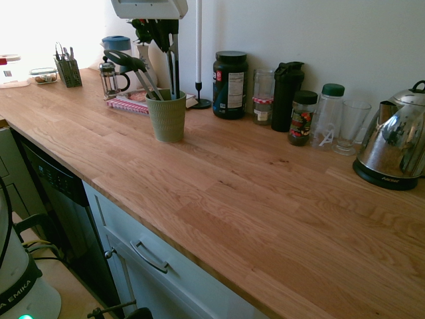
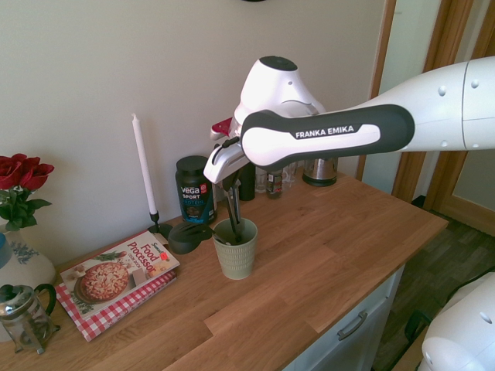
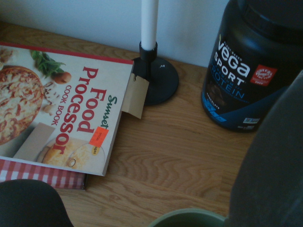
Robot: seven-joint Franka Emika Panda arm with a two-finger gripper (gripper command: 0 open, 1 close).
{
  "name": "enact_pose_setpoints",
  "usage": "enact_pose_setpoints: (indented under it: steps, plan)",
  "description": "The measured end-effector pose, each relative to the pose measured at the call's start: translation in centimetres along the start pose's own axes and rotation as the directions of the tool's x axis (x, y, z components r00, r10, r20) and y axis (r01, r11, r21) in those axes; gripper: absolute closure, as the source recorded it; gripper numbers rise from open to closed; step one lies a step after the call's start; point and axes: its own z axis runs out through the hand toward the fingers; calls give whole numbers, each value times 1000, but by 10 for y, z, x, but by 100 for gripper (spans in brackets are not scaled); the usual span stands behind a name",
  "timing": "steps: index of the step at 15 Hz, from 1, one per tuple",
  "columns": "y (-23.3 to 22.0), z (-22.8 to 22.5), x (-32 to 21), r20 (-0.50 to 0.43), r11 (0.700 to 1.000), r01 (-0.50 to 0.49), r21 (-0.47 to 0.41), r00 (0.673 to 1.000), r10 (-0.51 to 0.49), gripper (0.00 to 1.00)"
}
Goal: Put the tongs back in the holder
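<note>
Tongs (image 2: 232, 207) gripped in closed fingers, tips inside green holder (image 2: 236, 251)

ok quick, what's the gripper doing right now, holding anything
gripper: jaws closed on the tongs, whose tips hang down into the green holder.

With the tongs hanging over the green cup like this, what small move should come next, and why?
Probably a short further descent before letting go. In the second exterior view the pincer is shut on the tongs, whose lower ends already dip inside the rim of the holder. Releasing from this height might let them drop hard or tip the cup, and the spatula already leans out over the rim.
</note>
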Motion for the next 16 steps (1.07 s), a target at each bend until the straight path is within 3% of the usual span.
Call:
enact_pose_setpoints:
  steps: [1, 5, 16]
  plan:
    - [4, 13, 0, 14, 1000, -4, -11, 1000, 5, 0]
    - [8, 40, 1, 34, 999, -1, -34, 999, 2, 0]
    - [10, 51, -7, 41, 999, 11, -50, 999, -9, 0]
